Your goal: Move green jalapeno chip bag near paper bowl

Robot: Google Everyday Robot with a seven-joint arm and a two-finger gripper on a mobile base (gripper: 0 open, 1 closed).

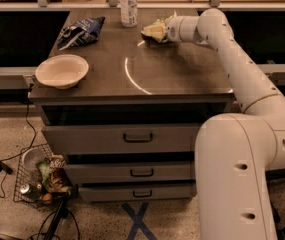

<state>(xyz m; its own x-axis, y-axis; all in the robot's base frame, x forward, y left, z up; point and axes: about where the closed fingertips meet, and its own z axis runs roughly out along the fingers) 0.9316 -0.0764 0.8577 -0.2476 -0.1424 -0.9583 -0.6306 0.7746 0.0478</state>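
The green jalapeno chip bag (160,22) is at the back of the table top, right of the middle, crumpled around my gripper. My gripper (153,32) reaches in from the right and is closing on the bag; it covers most of the bag, and only green and dark edges show. The paper bowl (62,71) is off-white and sits at the table's front left corner, well apart from the bag and the gripper.
A dark blue chip bag (80,31) lies at the back left. A white bottle (128,4) stands at the back, just left of the gripper. The table (132,86) has drawers below. A wire basket (38,182) with litter stands on the floor at the lower left.
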